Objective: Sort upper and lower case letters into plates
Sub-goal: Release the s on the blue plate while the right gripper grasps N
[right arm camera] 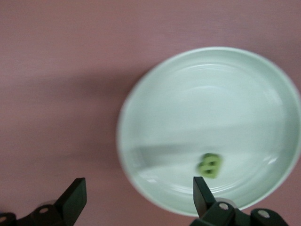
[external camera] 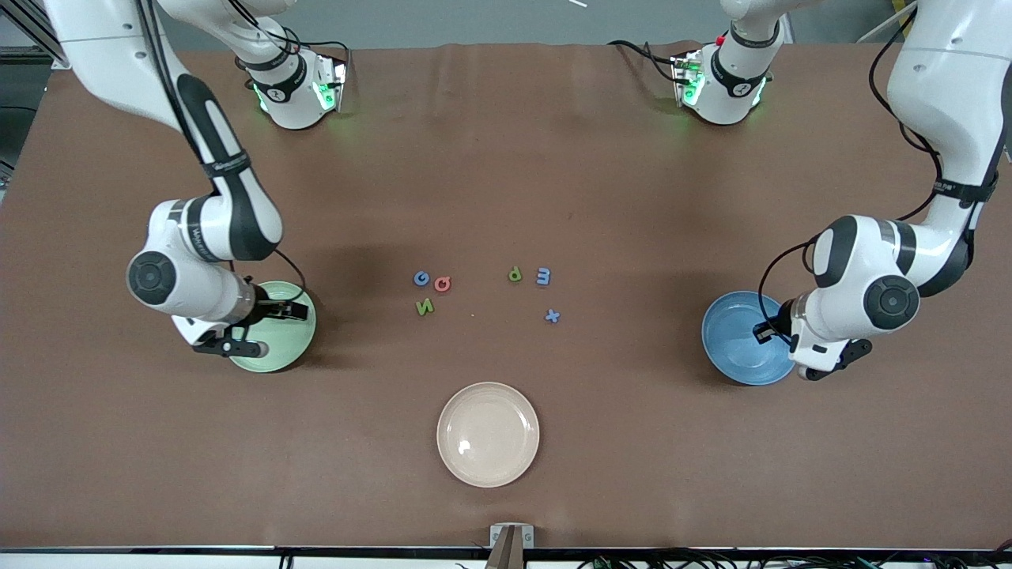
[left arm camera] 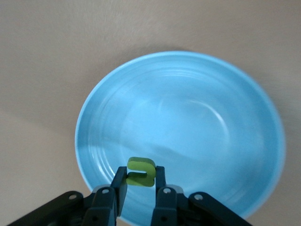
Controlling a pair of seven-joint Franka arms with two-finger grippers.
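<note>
The left gripper (left arm camera: pixel 137 188), at the frame's lower middle, clenched a green letter (left arm camera: pixel 141 171) over the blue plate (left arm camera: pixel 235 94); it should release it low. The right gripper (right arm camera: pixel 136 197) stood released over the mint plate (right arm camera: pixel 155 94), 1 green piece (right arm camera: pixel 209 165) inside.

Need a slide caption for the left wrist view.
Left end effector shut on a green foam letter, poised over the empty blue plate on the brown table.

Robot lab: two arms (external camera: pixel 198 237) bolted at brown-covered table (external camera: pixel 632 442), cables.
</note>
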